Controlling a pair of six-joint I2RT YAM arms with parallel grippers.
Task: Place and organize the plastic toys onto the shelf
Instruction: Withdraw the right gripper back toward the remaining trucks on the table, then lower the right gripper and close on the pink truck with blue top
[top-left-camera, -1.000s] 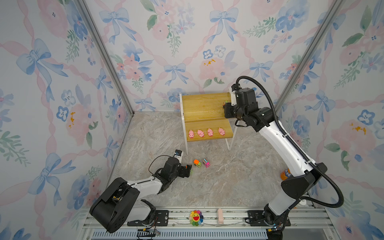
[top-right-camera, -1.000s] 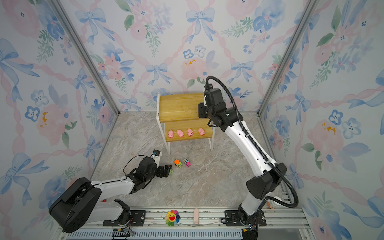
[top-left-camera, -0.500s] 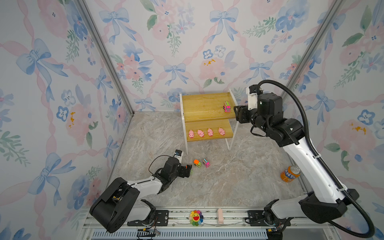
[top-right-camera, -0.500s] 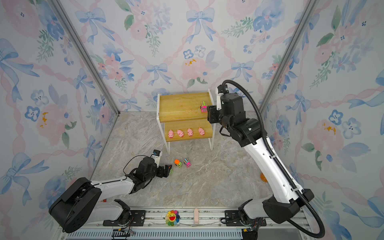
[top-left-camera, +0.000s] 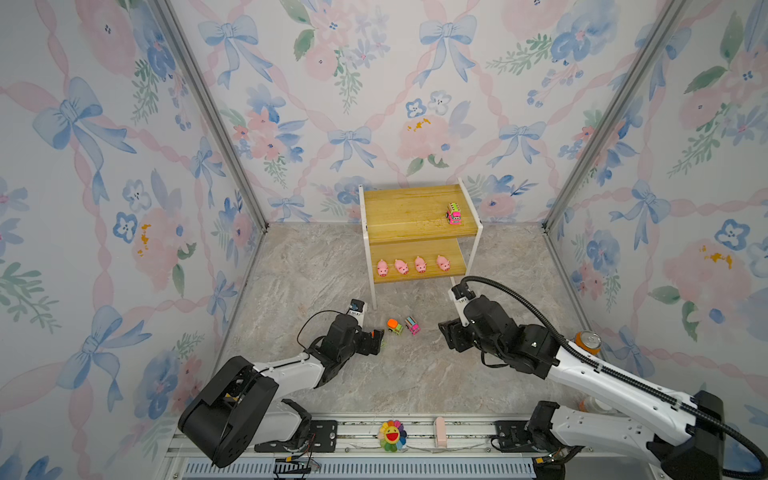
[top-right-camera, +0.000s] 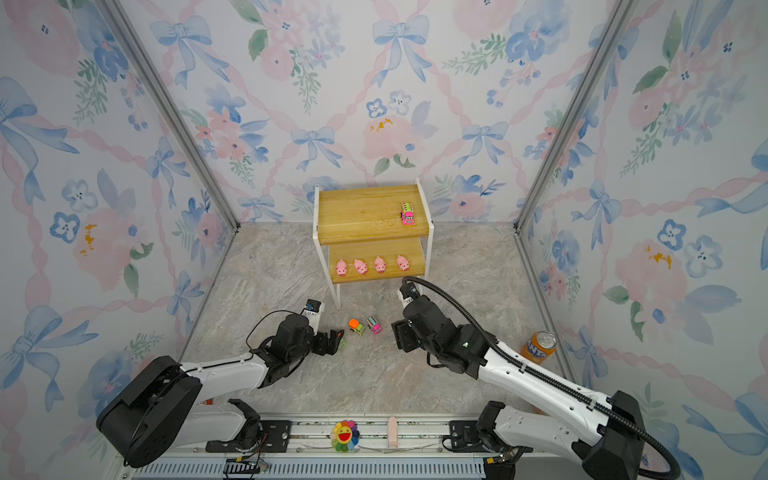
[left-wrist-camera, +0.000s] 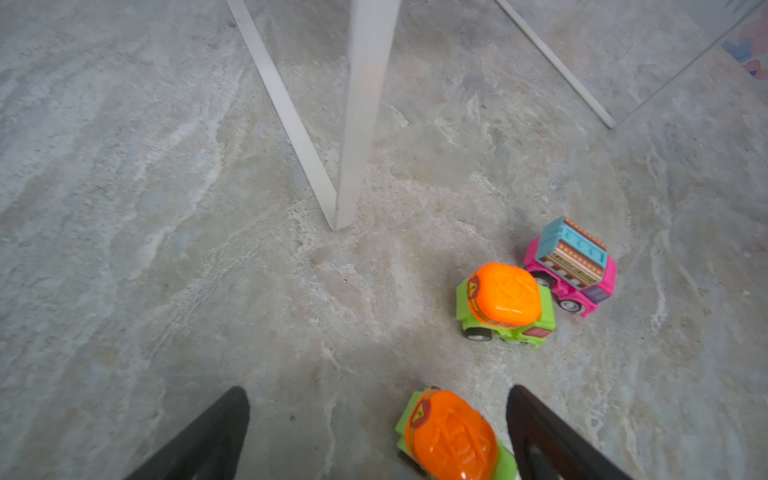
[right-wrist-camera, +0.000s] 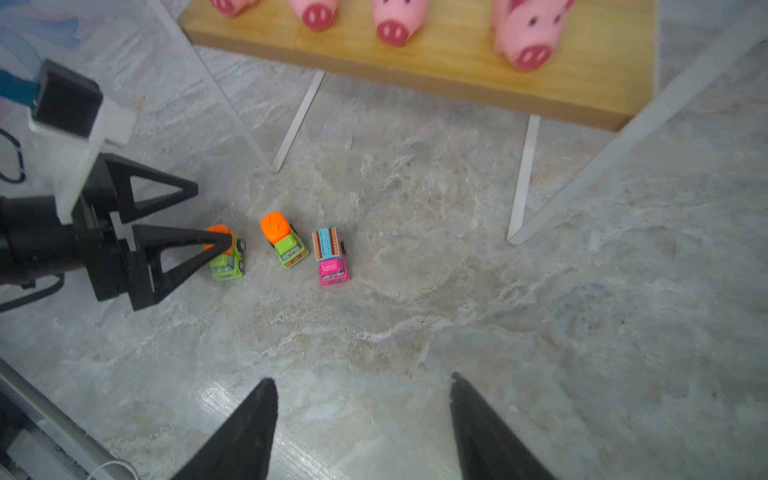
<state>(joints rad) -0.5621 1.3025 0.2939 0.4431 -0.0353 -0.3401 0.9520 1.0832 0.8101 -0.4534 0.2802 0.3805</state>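
The left gripper (left-wrist-camera: 378, 392) stood wide around one green truck (left-wrist-camera: 451, 436) (unclamped, nearer one finger). A second green truck (left-wrist-camera: 505, 305) and a pink truck (left-wrist-camera: 571, 268) sat just beyond it. The right gripper (right-wrist-camera: 362, 379) gaped empty above the floor (right-wrist-camera: 540, 332). The shelf (top-left-camera: 407, 208) held four pigs (top-left-camera: 420, 264) below and another pink truck (top-left-camera: 454, 214) on top.

The shelf (top-left-camera: 407, 212) is placed at the back wall (top-left-camera: 374, 124). One truck (top-left-camera: 454, 214) is set at the right end of its upper board; four pigs (top-left-camera: 420, 264) are lined along the lower. Three trucks (right-wrist-camera: 286, 243) are ranged on the floor (top-left-camera: 415, 374) before it.
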